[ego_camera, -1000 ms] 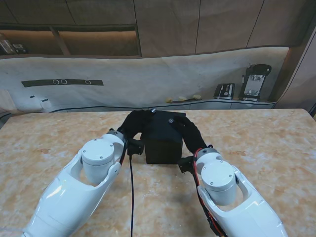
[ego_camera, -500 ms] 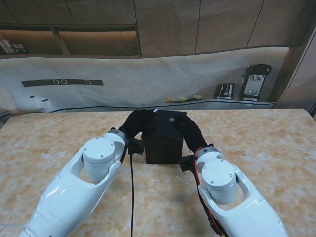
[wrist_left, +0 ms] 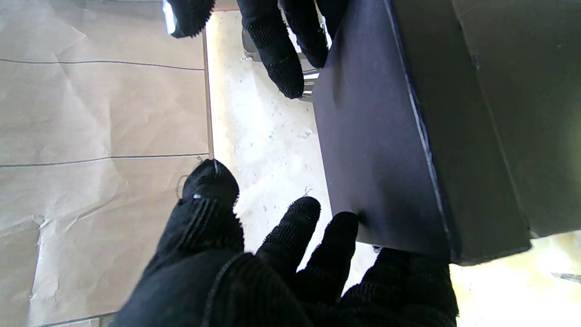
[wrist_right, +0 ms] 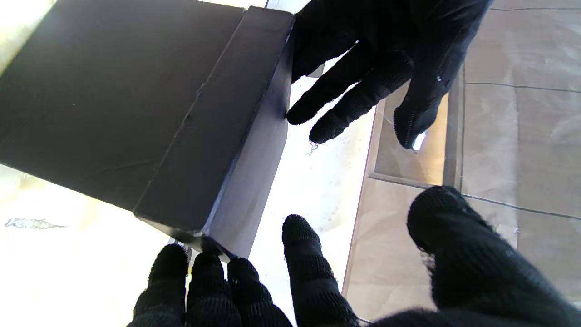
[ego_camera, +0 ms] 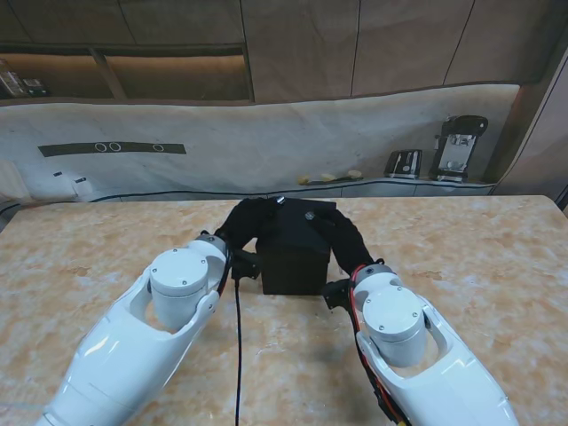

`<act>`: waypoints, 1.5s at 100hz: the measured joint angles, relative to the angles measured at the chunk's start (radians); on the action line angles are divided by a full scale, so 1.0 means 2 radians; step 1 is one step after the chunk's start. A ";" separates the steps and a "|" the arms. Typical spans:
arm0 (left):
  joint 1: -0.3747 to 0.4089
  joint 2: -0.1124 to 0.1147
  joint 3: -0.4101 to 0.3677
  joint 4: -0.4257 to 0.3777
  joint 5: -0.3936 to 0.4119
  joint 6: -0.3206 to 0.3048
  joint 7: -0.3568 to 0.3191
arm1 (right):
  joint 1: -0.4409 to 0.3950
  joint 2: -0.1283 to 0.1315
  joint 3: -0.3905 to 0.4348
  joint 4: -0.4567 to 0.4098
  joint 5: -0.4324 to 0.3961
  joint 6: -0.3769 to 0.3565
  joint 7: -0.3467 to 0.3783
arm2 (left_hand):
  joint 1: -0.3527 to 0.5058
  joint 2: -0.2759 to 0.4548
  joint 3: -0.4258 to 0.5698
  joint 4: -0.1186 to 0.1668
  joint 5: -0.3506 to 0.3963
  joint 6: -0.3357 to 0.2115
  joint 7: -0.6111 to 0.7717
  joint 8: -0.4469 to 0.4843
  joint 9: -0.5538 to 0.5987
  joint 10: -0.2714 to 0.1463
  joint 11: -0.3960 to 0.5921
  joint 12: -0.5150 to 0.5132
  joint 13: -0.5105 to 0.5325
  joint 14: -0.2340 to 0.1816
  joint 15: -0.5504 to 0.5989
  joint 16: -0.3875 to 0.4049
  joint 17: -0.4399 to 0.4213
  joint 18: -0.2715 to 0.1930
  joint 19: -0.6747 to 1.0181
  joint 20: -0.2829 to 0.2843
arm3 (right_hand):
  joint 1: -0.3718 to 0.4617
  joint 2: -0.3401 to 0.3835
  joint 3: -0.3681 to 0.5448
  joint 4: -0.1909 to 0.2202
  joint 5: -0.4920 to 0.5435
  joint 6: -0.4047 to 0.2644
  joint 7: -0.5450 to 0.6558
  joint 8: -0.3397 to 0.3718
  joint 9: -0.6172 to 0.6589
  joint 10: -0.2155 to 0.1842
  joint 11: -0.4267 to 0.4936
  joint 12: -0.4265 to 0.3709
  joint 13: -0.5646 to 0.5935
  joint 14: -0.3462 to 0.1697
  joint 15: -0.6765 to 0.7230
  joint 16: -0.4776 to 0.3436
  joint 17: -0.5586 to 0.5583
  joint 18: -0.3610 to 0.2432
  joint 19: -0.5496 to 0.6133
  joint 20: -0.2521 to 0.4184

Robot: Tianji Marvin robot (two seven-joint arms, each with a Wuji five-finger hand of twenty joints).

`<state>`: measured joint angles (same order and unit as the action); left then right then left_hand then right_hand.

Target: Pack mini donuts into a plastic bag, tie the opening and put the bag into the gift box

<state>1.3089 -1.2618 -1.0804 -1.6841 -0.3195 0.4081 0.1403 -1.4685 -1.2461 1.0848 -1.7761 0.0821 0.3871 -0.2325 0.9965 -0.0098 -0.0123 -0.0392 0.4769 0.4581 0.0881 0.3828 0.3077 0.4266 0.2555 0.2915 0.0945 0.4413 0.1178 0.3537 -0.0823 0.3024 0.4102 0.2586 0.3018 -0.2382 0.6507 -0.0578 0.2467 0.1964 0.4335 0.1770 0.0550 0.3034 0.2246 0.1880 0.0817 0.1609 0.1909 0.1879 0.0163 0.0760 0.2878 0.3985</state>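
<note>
A black gift box (ego_camera: 293,253) with its lid shut stands mid-table. My black-gloved left hand (ego_camera: 240,222) lies against its left far corner and my right hand (ego_camera: 344,232) against its right far corner. The left wrist view has my left hand (wrist_left: 254,263) with fingers spread, two fingertips touching the box (wrist_left: 408,113) wall, and the right hand's fingers (wrist_left: 281,45) beyond it. Seen from the right wrist, my right hand (wrist_right: 272,281) has three fingertips at the box (wrist_right: 136,104) corner, facing the open left hand (wrist_right: 376,59). No donuts or bag show.
The marble table (ego_camera: 497,257) ends at a paper-covered wall (ego_camera: 222,142). A black cable (ego_camera: 237,355) runs toward me between the arms. Behind the table edge, a black device (ego_camera: 404,163) and a coffee machine (ego_camera: 459,147) are printed on the wall covering.
My left arm has edged slightly to the right toward the box. The box and right arm stay almost where they were.
</note>
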 measured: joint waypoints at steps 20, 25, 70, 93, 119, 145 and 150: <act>0.009 0.000 -0.003 -0.008 0.002 0.001 0.002 | 0.000 0.000 -0.001 0.000 0.001 0.000 0.000 | 0.000 0.000 0.000 0.000 0.000 0.000 0.000 0.000 0.000 -0.005 -0.001 0.000 -0.001 -0.009 0.000 0.000 0.000 -0.008 -0.002 0.001 | 0.000 0.000 -0.001 0.000 0.000 0.000 0.000 0.000 0.000 -0.003 0.001 0.000 0.000 0.000 0.000 0.000 -0.001 0.000 0.000 0.006; 0.012 0.000 -0.004 -0.010 0.002 0.001 0.003 | 0.000 0.000 -0.001 0.000 0.001 0.000 0.000 | 0.000 0.000 0.000 0.000 0.000 0.000 0.000 0.000 0.000 -0.005 -0.001 0.000 -0.001 -0.009 0.000 0.000 0.000 -0.008 -0.002 0.002 | 0.000 0.000 -0.002 0.000 0.000 0.000 0.000 0.000 0.000 -0.005 0.002 0.000 0.000 0.000 0.000 0.000 -0.001 0.000 0.000 0.006; 0.017 0.001 -0.007 -0.015 0.009 0.005 -0.004 | 0.001 0.000 -0.002 0.001 -0.009 0.001 0.005 | -0.011 0.000 0.000 0.000 -0.001 -0.017 0.000 0.006 -0.010 -0.020 -0.005 0.000 -0.009 -0.023 -0.012 -0.005 0.021 0.010 -0.121 0.054 | 0.000 0.000 -0.006 0.000 0.012 -0.014 0.000 0.001 0.001 -0.020 0.007 0.000 0.000 -0.004 -0.002 0.000 -0.014 0.006 0.002 0.017; 0.018 0.001 -0.008 -0.017 0.014 0.009 -0.007 | 0.001 0.000 -0.002 0.000 -0.009 0.006 0.006 | -0.018 0.000 0.000 0.000 -0.001 -0.033 0.000 0.007 -0.022 -0.027 -0.009 0.000 -0.009 -0.034 -0.012 -0.005 0.025 0.011 -0.132 0.069 | 0.000 0.000 -0.006 0.000 0.025 -0.021 0.001 0.001 0.040 -0.062 0.062 0.002 -0.001 -0.005 -0.004 -0.001 -0.018 0.007 0.009 0.034; 0.021 0.004 -0.010 -0.019 0.024 0.008 -0.017 | -0.001 0.000 -0.002 -0.002 -0.016 0.008 0.008 | -0.036 0.000 0.000 0.000 -0.002 -0.046 0.000 0.013 -0.027 -0.034 -0.008 0.002 -0.004 -0.046 -0.012 -0.005 0.024 0.011 -0.135 0.079 | 0.000 0.000 -0.009 0.000 0.025 -0.027 0.002 0.001 0.040 -0.065 0.075 0.002 -0.001 -0.005 -0.004 -0.001 -0.028 0.011 0.009 0.041; 0.024 0.004 -0.013 -0.020 0.031 0.009 -0.018 | -0.001 0.000 0.000 -0.003 -0.020 0.008 0.012 | -0.036 0.000 0.000 0.000 -0.013 -0.048 0.000 0.018 -0.033 -0.039 -0.013 0.002 0.002 -0.048 0.001 -0.005 0.020 0.011 -0.139 0.086 | 0.000 0.000 -0.012 0.000 0.025 -0.032 0.002 0.001 0.049 -0.066 0.075 0.002 0.001 -0.017 -0.003 -0.001 -0.037 0.011 0.009 0.047; 0.024 0.005 -0.013 -0.020 0.031 0.009 -0.019 | -0.001 0.000 0.000 -0.003 -0.020 0.009 0.012 | -0.036 0.000 0.000 0.000 -0.013 -0.048 0.000 0.018 -0.033 -0.040 -0.013 0.002 0.002 -0.052 0.001 -0.005 0.019 0.011 -0.140 0.086 | 0.000 0.000 -0.012 0.000 0.025 -0.033 0.002 0.001 0.049 -0.066 0.075 0.002 0.001 -0.018 -0.003 -0.001 -0.038 0.011 0.009 0.052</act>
<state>1.3574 -1.2527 -1.1071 -1.7250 -0.2567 0.4270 0.1030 -1.4712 -1.2457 1.0849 -1.7817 0.0412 0.4047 -0.2087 0.9238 -0.0098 -0.0124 -0.0391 0.4511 0.3615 0.0881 0.4188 0.2408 0.3458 0.2296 0.2955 0.0976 0.3373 0.1200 0.3442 -0.0446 0.3245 0.1312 0.4300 0.3027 -0.2387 0.6264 -0.0578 0.2965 0.1313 0.4368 0.1791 0.1539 0.1717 0.3755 0.1921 0.0839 0.1250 0.1842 0.1865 -0.0596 0.0975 0.3063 0.5018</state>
